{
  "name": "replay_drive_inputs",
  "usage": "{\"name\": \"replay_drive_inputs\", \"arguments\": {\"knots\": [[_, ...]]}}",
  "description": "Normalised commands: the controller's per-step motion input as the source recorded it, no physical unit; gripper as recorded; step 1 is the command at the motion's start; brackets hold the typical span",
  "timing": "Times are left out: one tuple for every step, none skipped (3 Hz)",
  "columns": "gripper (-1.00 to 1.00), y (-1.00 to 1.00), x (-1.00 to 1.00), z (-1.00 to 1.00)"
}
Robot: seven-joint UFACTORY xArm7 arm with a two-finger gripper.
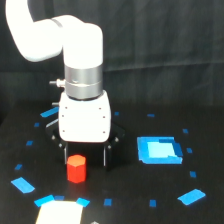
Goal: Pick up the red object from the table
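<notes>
Red object on table, near open claw fingers.

The red object looks matte and smooth, like plastic. The arm housing at frame centre is glossy white plastic with a brushed metal collar. The table is matte black; backdrop appears cloth.
</notes>
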Motion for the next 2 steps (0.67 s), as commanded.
{"name": "replay_drive_inputs", "arguments": {"knots": [[-0.94, -0.23, -0.20, -0.34], [-1.00, 0.08, 0.05, -0.35]]}}
